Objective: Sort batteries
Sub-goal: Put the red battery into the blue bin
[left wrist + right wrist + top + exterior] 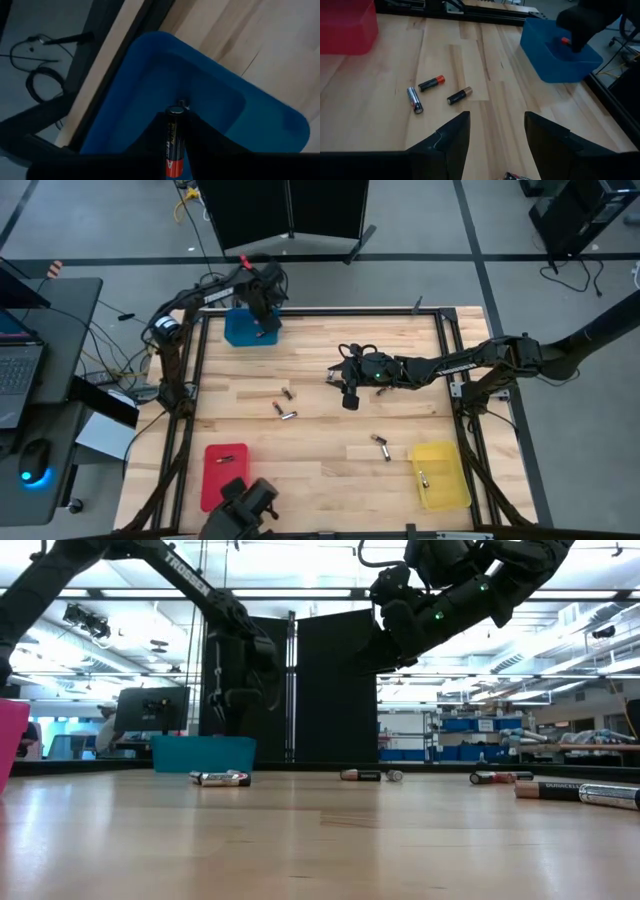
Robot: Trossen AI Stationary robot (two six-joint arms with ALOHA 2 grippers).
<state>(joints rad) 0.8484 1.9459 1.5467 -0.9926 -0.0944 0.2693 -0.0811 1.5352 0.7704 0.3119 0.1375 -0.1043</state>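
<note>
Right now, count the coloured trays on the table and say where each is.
3. The blue tray sits top left in the high view, the red tray bottom left, the yellow tray bottom right. None seems hidden.

A robotics lab, wide open and busy with gear.

Look across the wooden table (pixel 320 840) and there are ceiling strip lights (pixel 560 680), shelves stacked with blue bins (pixel 470 726) and a monitor (pixel 150 710); from above, a grey floor, loose cables (pixel 190 205), a desk with a laptop (pixel 18 380) and mouse (pixel 34 452), and black partition panels (pixel 285 208) behind the framed workbench.
</note>
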